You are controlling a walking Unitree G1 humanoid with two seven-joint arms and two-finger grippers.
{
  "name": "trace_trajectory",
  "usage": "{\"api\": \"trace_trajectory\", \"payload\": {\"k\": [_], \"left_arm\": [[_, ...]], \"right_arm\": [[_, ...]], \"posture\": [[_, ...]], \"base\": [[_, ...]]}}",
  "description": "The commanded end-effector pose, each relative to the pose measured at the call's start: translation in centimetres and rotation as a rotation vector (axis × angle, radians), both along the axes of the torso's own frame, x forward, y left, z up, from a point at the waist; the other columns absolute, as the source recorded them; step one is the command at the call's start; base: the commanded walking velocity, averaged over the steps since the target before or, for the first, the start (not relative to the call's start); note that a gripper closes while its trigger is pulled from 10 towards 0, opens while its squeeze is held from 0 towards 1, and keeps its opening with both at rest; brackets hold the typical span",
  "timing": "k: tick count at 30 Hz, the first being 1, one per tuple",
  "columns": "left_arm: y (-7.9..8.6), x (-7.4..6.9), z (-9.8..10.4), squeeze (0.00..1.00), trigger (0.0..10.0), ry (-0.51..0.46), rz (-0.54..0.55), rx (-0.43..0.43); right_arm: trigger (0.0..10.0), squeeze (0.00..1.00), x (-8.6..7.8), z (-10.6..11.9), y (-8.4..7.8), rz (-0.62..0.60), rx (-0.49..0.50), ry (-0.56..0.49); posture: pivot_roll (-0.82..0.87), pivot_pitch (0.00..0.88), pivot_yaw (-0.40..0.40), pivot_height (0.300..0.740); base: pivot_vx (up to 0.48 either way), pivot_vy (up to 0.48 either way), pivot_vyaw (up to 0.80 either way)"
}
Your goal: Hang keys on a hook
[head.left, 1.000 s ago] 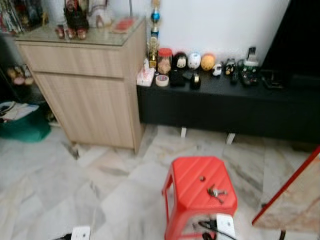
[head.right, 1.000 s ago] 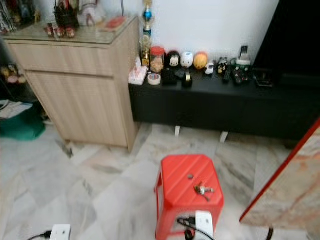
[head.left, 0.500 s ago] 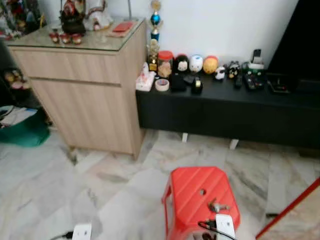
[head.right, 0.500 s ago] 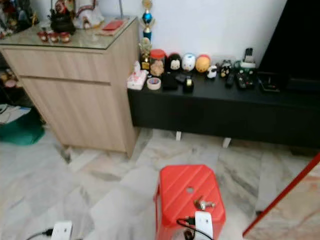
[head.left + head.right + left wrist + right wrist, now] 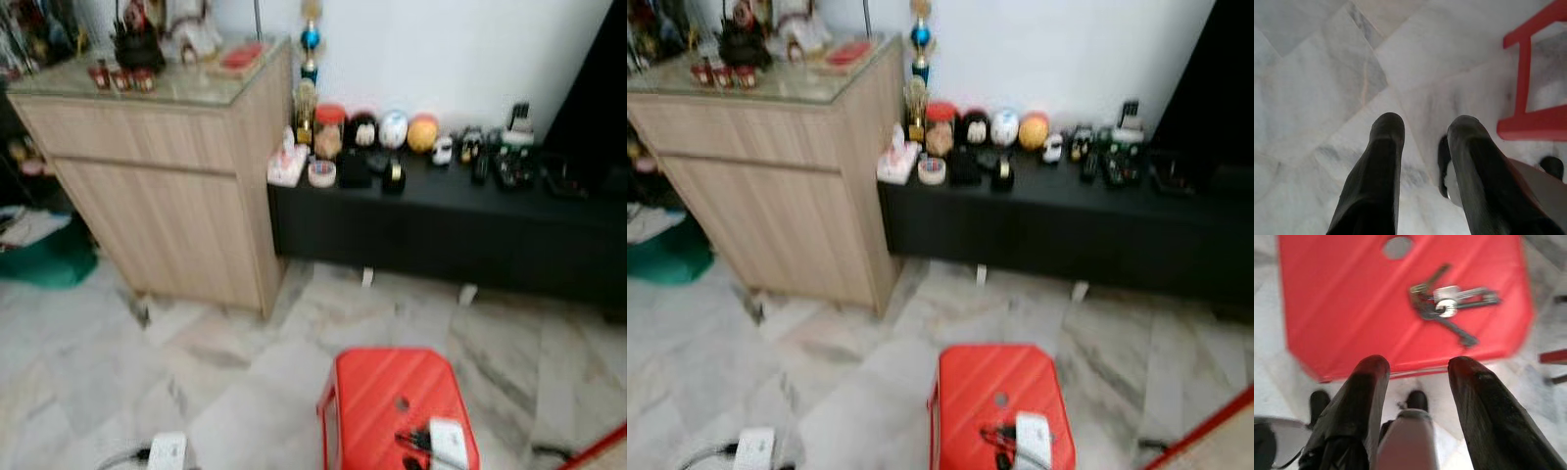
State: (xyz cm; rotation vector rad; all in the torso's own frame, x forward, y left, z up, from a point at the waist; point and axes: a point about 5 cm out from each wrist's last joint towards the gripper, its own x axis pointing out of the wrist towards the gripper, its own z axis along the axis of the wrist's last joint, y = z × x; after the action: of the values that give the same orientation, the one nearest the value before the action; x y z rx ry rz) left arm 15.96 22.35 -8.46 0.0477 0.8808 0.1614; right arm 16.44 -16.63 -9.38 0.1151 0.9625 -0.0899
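A bunch of keys (image 5: 1447,307) lies flat on the top of a red plastic stool (image 5: 392,401), near one edge and beside the small round hole (image 5: 1397,246). My right gripper (image 5: 1418,364) hangs open just off the stool's edge, short of the keys, with nothing between its fingers. In the head views a white wrist part (image 5: 446,441) with a black cable covers the stool's near right corner. My left gripper (image 5: 1420,132) is open over the marble floor, with the stool's red leg (image 5: 1524,78) off to its side.
A light wooden cabinet (image 5: 167,186) stands at the back left. A low black bench (image 5: 441,220) along the white wall carries small figures, a jar and a tape roll. The white wrist part of my left gripper shows at the near left. A green bundle (image 5: 44,259) sits far left.
The whole picture has slid as the camera moved: the stool now sits lower and closer, and the red-framed board at the right has almost left view. The keys stay on the stool.
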Motion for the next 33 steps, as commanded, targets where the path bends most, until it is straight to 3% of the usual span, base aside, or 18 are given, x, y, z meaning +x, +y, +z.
{"api": "trace_trajectory", "payload": {"k": [1,13,16,17,20,21,23,25,27,33], "left_arm": [[0.1,-0.4,-0.2,0.0,10.0,0.015,0.006,0.004],[0.4,0.0,0.2,0.0,10.0,-0.031,-0.006,0.027],[1.0,1.8,1.5,0.0,10.0,-0.127,-0.048,0.095],[1.0,3.2,2.4,0.0,10.0,-0.193,-0.093,0.125],[1.3,4.8,3.6,0.0,10.0,-0.278,-0.096,0.158],[1.5,5.8,4.6,0.0,10.0,-0.343,-0.083,0.159],[1.5,6.6,5.4,0.0,10.0,-0.404,-0.082,0.15],[0.9,7.8,6.8,0.0,10.0,-0.519,-0.111,0.141],[0.5,8.1,7.4,0.0,10.0,-0.561,-0.135,0.142],[0.1,8.1,8.8,0.0,10.0,-0.683,-0.14,0.134]], "right_arm": [[10.0,0.0,0.4,0.3,-0.1,-0.025,-0.004,-0.047],[10.0,0.0,1.0,1.0,-0.4,-0.119,0.0,-0.18],[10.0,0.0,1.0,1.0,-0.4,-0.106,0.003,-0.183],[10.0,0.0,1.0,1.0,-0.4,-0.104,0.008,-0.183],[10.0,0.0,0.9,0.9,-0.3,-0.099,0.019,-0.177],[10.0,0.0,5.4,3.7,-0.7,-0.083,0.002,-0.363],[10.0,0.0,8.3,5.9,-0.8,-0.078,-0.01,-0.49],[10.0,0.0,9.1,6.7,-0.9,-0.08,-0.011,-0.529],[10.0,0.0,9.2,6.8,-0.9,-0.074,-0.017,-0.538],[10.0,0.0,10.1,7.9,-0.6,-0.008,-0.043,-0.62]], "posture": [[0.06,0.0,-0.021,0.74],[0.04,0.0,-0.018,0.74],[0.04,0.0,-0.023,0.74],[0.04,0.0,-0.025,0.74],[0.05,0.0,-0.025,0.74],[0.05,0.0,-0.025,0.74],[0.04,0.0,-0.022,0.74],[0.04,0.0,-0.022,0.74],[0.04,0.0,-0.021,0.74],[0.04,0.0,-0.026,0.74]], "base": [[0.0,0.0,0.0],[0.0,0.0,0.0],[0.0,0.0,0.0],[0.0,0.0,0.0],[0.0,0.0,0.0],[0.0,0.0,0.0],[0.0,0.0,0.0],[0.0,0.0,0.0],[0.0,0.0,0.0],[0.0,0.0,0.0]]}}
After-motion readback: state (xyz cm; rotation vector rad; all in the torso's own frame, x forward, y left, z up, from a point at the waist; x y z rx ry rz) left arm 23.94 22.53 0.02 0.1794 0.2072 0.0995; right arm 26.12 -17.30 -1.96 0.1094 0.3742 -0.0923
